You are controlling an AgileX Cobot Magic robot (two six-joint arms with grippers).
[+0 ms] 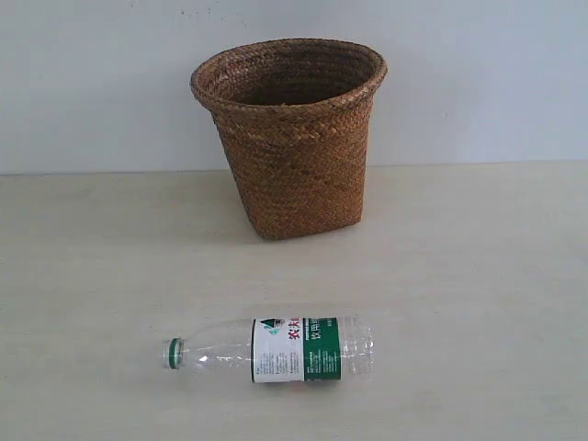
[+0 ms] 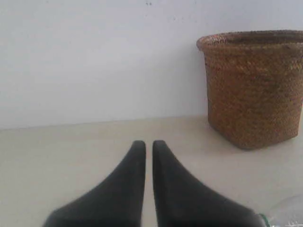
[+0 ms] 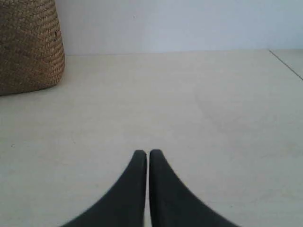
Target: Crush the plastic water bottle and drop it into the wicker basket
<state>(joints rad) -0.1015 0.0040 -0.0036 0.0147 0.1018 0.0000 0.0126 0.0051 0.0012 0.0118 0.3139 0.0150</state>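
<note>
I see my left gripper [image 2: 148, 143] and right gripper [image 3: 148, 152] with jaws clenched on nothing. Out front, the small clear plastic water bottle with green cap [image 1: 276, 349] lies on its side on the pale worktop [image 1: 478, 276], uncrushed. Behind it and apart, the brown woven wicker basket [image 1: 289, 138] stands upright near the white wall [image 1: 92, 83].

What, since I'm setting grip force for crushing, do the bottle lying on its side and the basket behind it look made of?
The small clear bottle with green cap: thin transparent plastic with a glossy finish, judging by its see-through ribbed walls and highlights. The brown tapered woven basket: plaited natural fibre, probably wicker or straw, matte, with weave rows plainly visible; the exact fibre cannot be told.
</note>
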